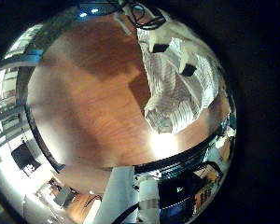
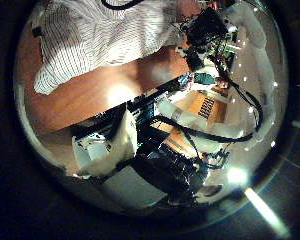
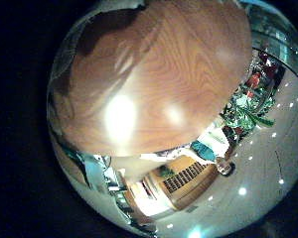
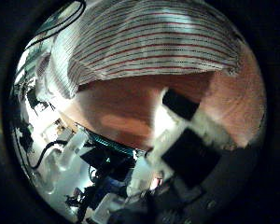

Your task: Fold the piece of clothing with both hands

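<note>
Tabletop (image 3: 139,89), brown wood, shows in every palm view and carries one striped shirt (image 4: 140,42). Shirt lies rumpled on the wood, close under the right palm, one hem edge running across that view, bare wood beyond it. From the left palm the shirt (image 1: 182,79) shows as a long strip reaching away toward the far table edge, so the right hand looks nearer. A hand (image 2: 205,40) rests at the shirt's edge; whose, unclear. Right hand (image 4: 191,131): fingers project fairly straight, holding nothing. Left hand's finger state cannot be told.
</note>
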{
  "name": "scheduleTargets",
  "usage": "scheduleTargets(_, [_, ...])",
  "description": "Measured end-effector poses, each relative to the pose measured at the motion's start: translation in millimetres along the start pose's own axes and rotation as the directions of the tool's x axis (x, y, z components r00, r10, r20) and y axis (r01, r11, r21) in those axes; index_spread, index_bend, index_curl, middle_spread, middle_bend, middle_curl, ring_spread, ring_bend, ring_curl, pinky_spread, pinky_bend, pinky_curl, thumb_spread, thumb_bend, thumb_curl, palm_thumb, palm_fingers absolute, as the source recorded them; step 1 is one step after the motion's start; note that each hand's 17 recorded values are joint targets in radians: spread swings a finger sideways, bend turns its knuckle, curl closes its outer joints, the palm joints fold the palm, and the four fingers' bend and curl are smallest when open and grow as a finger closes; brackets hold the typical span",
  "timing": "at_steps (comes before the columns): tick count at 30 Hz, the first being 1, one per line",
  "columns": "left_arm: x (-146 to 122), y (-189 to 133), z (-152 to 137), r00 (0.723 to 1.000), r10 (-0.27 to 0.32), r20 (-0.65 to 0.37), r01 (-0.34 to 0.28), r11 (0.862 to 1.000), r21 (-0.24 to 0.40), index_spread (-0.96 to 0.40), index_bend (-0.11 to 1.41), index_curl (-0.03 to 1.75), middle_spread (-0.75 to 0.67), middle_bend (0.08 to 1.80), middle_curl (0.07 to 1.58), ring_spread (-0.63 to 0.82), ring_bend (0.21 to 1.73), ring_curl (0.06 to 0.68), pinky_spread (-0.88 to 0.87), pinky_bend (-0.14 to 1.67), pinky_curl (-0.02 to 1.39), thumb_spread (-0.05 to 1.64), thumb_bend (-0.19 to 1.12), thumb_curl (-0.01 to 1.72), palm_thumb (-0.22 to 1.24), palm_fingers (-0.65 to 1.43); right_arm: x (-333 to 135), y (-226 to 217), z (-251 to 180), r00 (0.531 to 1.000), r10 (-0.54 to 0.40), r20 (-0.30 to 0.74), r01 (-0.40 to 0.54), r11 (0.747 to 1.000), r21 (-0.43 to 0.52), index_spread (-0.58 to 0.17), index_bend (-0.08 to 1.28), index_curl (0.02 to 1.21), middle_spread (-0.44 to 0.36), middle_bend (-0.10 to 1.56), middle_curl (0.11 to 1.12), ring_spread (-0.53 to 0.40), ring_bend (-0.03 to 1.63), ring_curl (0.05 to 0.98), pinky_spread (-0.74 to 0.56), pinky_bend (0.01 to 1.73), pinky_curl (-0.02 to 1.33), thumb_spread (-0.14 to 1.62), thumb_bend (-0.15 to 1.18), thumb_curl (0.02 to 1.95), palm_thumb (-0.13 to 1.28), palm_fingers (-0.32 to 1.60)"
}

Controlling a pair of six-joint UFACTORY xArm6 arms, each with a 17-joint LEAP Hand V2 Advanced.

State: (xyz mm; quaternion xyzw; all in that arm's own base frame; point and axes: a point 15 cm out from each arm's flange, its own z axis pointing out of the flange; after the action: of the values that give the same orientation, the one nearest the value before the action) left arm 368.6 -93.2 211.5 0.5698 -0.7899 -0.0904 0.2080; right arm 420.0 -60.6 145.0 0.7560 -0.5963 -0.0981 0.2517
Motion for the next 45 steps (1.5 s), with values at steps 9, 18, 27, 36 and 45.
scheduleTargets(9, [4.4, 9.4, 54.6, 1.000, -0.013, -0.011, 0.012, 0.998, -0.058, 0.06, 0.17, 0.35, 0.21, 0.19, 0.38, 0.20, 0.77, 0.258, 0.36, 0.43, 0.38, 1.18, -0.02, 0.32, 0.43, 0.11, 29.4, 23.7, 16.2, 0.997, 0.065, 0.039, -0.066, 0.998, 0.015, -0.471, 0.42, 0.46, -0.278, 0.74, 0.61, -0.299, 1.05, 0.480, -0.43, 1.00, 0.42, 1.03, -0.03, 0.43, 0.80, 1.20])
scheduleTargets(18, [21.6, 12.9, 67.8, 1.000, 0.016, -0.011, -0.017, 0.999, -0.036, 0.06, 0.17, 0.34, 0.20, 0.19, 0.37, 0.20, 0.77, 0.256, 0.37, 0.42, 0.37, 1.19, -0.02, 0.32, 0.43, 0.12, 64.3, 29.8, -2.8, 0.989, 0.140, 0.045, -0.146, 0.969, 0.197, -0.481, 0.71, 0.70, -0.286, 0.96, 0.77, -0.273, 1.21, 0.585, -0.36, 1.19, 0.54, 1.14, 0.00, 0.43, 0.87, 1.14])
scheduleTargets(27, [40.2, 30.0, 33.4, 0.999, 0.049, -0.023, -0.049, 0.999, -0.007, 0.06, 0.17, 0.34, 0.20, 0.19, 0.37, 0.20, 0.77, 0.252, 0.36, 0.42, 0.37, 1.18, -0.02, 0.32, 0.42, 0.12, 69.8, 45.3, -37.3, 0.989, 0.149, 0.021, -0.147, 0.933, 0.329, -0.462, 0.78, 0.86, -0.263, 1.06, 0.84, -0.258, 1.28, 0.644, -0.31, 1.26, 0.62, 1.24, 0.00, 0.45, 0.94, 1.05])
scheduleTargets(36, [15.2, 56.9, -9.0, 0.999, -0.011, -0.053, 0.013, 0.999, 0.037, 0.05, 0.17, 0.34, 0.19, 0.19, 0.37, 0.19, 0.78, 0.250, 0.34, 0.43, 0.37, 1.18, -0.02, 0.32, 0.42, 0.14, 33.9, 66.9, -126.9, 0.994, 0.083, -0.068, -0.038, 0.862, 0.506, -0.460, 0.77, 0.96, -0.236, 1.09, 0.88, -0.254, 1.30, 0.673, -0.30, 1.28, 0.66, 1.27, -0.01, 0.45, 0.95, 1.03])
scheduleTargets(45, [-45.3, 89.5, -5.8, 0.987, -0.128, -0.099, 0.133, 0.990, 0.046, 0.04, 0.17, 0.33, 0.20, 0.19, 0.37, 0.18, 0.78, 0.247, 0.33, 0.43, 0.36, 1.18, -0.02, 0.32, 0.42, 0.14, -106.0, 69.6, -197.6, 0.952, -0.151, -0.265, 0.284, 0.755, 0.591, -0.464, 0.74, 1.02, -0.226, 1.09, 0.89, -0.251, 1.30, 0.683, -0.29, 1.27, 0.69, 1.28, -0.01, 0.46, 0.95, 1.04])
